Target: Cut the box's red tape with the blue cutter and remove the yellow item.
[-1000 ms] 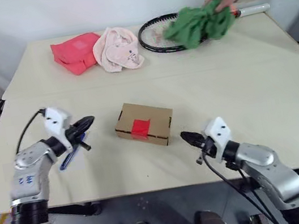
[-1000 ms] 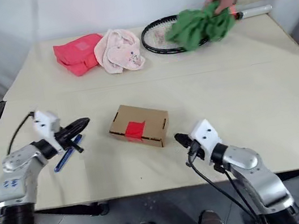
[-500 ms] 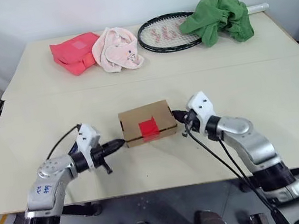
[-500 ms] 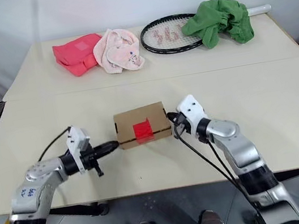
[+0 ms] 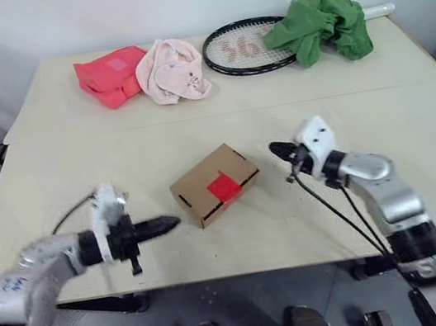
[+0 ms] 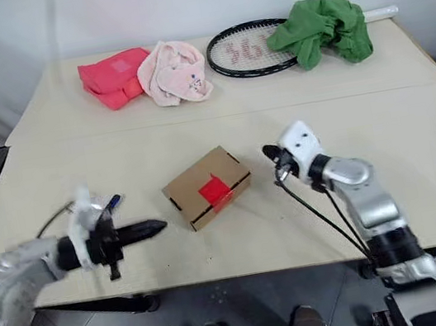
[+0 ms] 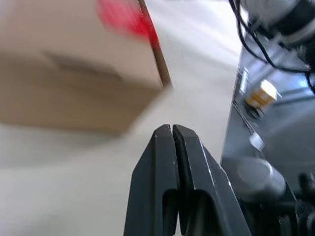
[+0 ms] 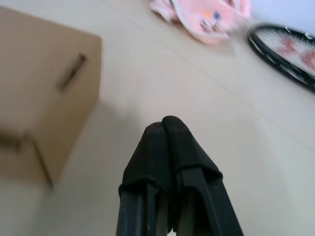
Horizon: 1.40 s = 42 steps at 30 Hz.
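The brown cardboard box lies turned at an angle in the middle of the table, with the red tape across its lid edge facing me. My left gripper is shut and empty, pointing at the box's left corner a short gap away. To the box's right, my right gripper is shut and empty, also clear of it. A bit of the blue cutter shows on the table behind my left wrist. The yellow item is in view beyond the table's edge. The left wrist view has the box and tape just beyond the shut fingers.
Along the table's far edge lie a pink-red pouch, a pale pink cloth, a racket and a green cloth draped over the racket's throat. Cables hang from both wrists near the table's front edge.
The box has swung to an angle. My left gripper drew back from its left side and my right gripper moved off its right side. A person's hand left the green cloth.
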### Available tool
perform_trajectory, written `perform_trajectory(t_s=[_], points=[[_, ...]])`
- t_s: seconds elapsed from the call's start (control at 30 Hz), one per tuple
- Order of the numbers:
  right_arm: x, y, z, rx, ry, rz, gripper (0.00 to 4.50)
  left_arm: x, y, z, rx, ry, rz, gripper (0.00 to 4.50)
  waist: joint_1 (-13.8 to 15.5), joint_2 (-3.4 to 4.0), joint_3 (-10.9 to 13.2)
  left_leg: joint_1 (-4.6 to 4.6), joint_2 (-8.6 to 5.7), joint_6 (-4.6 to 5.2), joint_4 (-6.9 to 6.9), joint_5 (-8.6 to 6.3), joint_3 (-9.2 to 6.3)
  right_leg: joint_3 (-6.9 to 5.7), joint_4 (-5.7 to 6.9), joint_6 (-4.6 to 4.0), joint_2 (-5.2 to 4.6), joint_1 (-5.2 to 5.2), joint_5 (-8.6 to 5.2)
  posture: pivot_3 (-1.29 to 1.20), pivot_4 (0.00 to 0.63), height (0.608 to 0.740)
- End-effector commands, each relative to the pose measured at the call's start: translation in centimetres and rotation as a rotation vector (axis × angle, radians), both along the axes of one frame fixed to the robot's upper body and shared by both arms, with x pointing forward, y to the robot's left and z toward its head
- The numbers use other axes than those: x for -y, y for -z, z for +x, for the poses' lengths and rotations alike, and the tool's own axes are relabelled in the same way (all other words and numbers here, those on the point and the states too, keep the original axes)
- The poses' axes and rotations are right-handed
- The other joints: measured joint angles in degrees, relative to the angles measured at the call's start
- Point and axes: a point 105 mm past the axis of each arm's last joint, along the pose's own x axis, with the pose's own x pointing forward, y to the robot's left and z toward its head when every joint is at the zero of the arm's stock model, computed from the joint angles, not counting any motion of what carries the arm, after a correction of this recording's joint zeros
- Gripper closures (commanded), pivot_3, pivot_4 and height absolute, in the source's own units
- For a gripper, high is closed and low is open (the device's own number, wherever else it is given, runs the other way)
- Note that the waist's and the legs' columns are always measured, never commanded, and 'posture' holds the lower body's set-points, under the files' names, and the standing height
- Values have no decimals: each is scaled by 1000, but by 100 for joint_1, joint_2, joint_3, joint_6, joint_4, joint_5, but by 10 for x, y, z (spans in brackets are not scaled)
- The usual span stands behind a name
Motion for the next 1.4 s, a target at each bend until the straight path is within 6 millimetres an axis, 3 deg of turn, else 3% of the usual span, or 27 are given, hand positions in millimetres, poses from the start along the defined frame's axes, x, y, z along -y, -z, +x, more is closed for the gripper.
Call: perform_trajectory(t_s=[0.03, 0.1, 0.2, 0.3, 0.37, 0.5, 0.67, 0.9, 1.0, 1.3, 1.4], points=[[-12, -3, -33, -82, -118, 31, 4500, -4, -40, 24, 102, -38, -113, 4438, 29, 3, 0, 2, 0, 0, 1, 0, 0, 0, 0, 0, 0, 2, 0, 0, 150, 740], [-24, 16, -61, -214, -191, 25, 4500, -3, -42, 65, 180, -146, -60, 4438, 80, 1, -1, 4, 0, 0, 3, 0, 2, 0, 4, 0, 1, 3, 0, 0, 150, 740], [-35, 29, -78, -311, -192, 43, 4500, -2, -31, 104, 245, -261, 47, 4438, 77, 0, -1, 8, -3, 1, 15, 0, 3, -3, -6, 0, 2, 19, 1, 0, 150, 740], [-49, 40, -89, -363, -187, 57, 4500, 1, -25, 130, 272, -333, 83, 4438, 50, -5, 1, 7, -5, 5, 19, -3, 14, 1, -9, 1, 0, 13, 1, 0, 150, 740], [-58, 43, -89, -366, -191, 52, 4500, 7, -17, 135, 272, -315, 117, 4438, 40, -11, 4, 0, -3, 5, 18, -3, 15, 1, -1, 1, 0, 0, 1, 0, 150, 740], [-70, 37, -75, -326, -162, 75, 4500, 23, 6, 122, 185, -202, 127, 4438, 38, -11, 5, -11, -2, 4, 16, -3, 22, 5, 6, 1, -1, -21, 1, 0, 150, 740], [-73, 27, -54, -269, -141, 75, 4500, 33, 22, 87, 42, -57, 104, 4438, 42, -11, 5, -11, -1, 4, 20, -3, 21, 7, 12, 1, -2, -22, 2, 0, 150, 740], [-68, 19, -36, -243, -146, 66, 4500, 31, 37, 53, -85, -50, 69, 4438, 35, -12, 5, -10, 2, 4, 21, -4, 22, 12, 19, 0, -1, -24, 2, 0, 150, 740], [-63, 17, -26, -238, -150, 49, 4500, 40, 42, 40, -99, -57, 40, 4438, 37, -12, 5, -11, 2, 4, 23, -4, 22, 13, 19, 0, -1, -26, 2, 0, 150, 740], [-52, 22, -11, -241, -167, -19, 4500, 50, 43, 34, -108, -120, -4, 4438, 46, -12, 5, -12, 2, 3, 35, -5, 22, 14, 20, -1, -1, -23, 2, 0, 150, 740], [-41, 15, -9, -224, -158, -18, 4500, 45, 45, 33, -98, -136, 23, 4438, 46, -12, 5, -12, 2, 2, 35, -5, 22, 14, 20, -1, -1, -23, 2, 0, 150, 740]])
